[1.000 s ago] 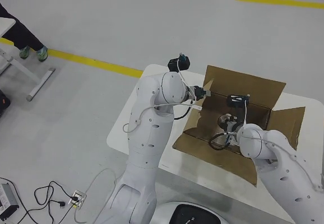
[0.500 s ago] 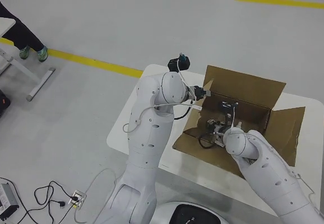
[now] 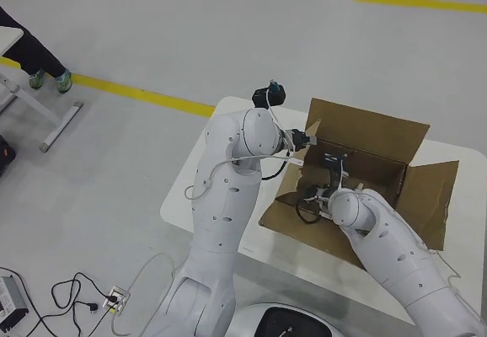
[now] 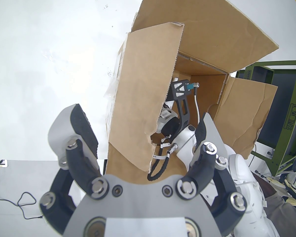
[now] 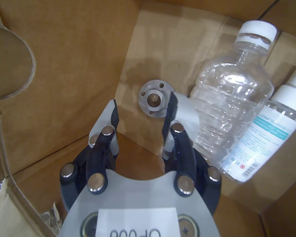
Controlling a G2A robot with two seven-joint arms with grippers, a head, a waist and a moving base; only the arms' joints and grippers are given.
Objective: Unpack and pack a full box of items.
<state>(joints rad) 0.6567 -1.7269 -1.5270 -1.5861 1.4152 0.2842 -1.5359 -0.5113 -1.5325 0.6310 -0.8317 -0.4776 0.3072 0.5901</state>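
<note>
An open cardboard box (image 3: 366, 126) stands on the white table (image 3: 467, 168). My left gripper (image 4: 143, 127) is open and straddles the box's torn side flap (image 4: 143, 80), one finger on each side, at the box's left edge in the top view (image 3: 307, 139). My right arm (image 3: 370, 223) goes down into the box. Its gripper (image 5: 143, 112) is open just above a metal flanged fitting (image 5: 153, 99) in the bottom corner. Beside the fitting lie a clear plastic bottle (image 5: 229, 99) with a white cap and a labelled bottle (image 5: 268, 134).
The box's walls and flaps close in tightly around the right gripper. A green metal frame (image 4: 286, 114) stands beyond the table to the right of the box. Bare table lies to the right of the box, and cables (image 3: 66, 295) run over the floor.
My right arm has moved leftward and deeper into the box. The left arm has kept still at the flap.
</note>
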